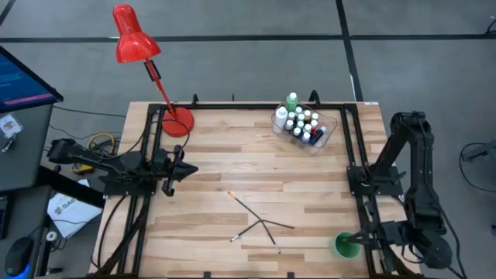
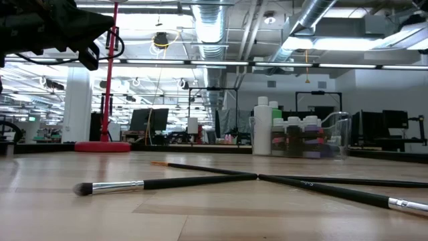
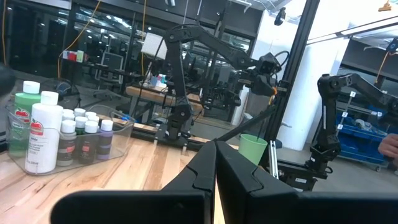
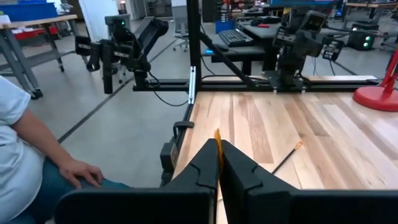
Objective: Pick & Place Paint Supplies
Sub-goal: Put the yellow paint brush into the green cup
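Three thin dark paintbrushes (image 1: 260, 221) lie crossed on the wood near the table's middle, toward the near edge; the low view shows these brushes (image 2: 200, 179) flat on the table. The tiny white-capped bottles (image 1: 302, 125), a taller green bottle (image 1: 291, 101) and a taller white bottle (image 3: 42, 137) stand inside the clear tub (image 1: 325, 136) at the far right. My left gripper (image 1: 192, 170) hovers shut over the table's left side, pointing right. My right gripper (image 1: 358, 236) is shut at the near right corner, above the green cup (image 1: 343, 246).
A red desk lamp stands with its base (image 1: 177, 122) on the far left corner. Black frame rails (image 1: 353, 167) run along the table's left and right sides. Bare wood (image 1: 256, 167) lies between the tub and the brushes. A person's hand (image 4: 78, 171) rests beyond the near edge.
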Controlling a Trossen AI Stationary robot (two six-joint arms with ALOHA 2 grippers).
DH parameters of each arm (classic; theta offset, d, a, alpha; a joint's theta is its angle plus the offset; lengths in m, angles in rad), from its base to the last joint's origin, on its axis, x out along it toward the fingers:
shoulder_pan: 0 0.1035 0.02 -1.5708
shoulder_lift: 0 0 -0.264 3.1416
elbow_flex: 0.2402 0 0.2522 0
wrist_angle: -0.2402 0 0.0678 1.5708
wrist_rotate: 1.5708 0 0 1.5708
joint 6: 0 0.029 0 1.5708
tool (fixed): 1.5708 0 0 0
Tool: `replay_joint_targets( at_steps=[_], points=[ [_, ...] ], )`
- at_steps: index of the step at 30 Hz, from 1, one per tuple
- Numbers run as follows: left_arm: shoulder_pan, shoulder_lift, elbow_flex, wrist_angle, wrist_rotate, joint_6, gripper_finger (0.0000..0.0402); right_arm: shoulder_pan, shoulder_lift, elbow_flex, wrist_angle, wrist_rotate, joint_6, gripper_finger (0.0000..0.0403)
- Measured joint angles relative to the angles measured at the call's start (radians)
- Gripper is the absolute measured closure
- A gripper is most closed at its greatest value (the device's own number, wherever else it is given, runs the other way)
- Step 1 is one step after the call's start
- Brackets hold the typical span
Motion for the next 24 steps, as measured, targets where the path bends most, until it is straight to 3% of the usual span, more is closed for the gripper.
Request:
replay_joint_targets(
  at_steps=[15, 24],
  points=[
    [0.0, 0.0, 0.0, 0.0, 0.0, 0.0, 0.04, 0.001, 0.083, 0.0, -0.032, -0.004, 0.05, 0.0394],
    [0.0, 0.0, 0.0, 0.0, 0.0, 0.0, 0.04, 0.015, 0.082, 0.0, -0.235, -0.077, 0.376, 0.0364]
  ],
)
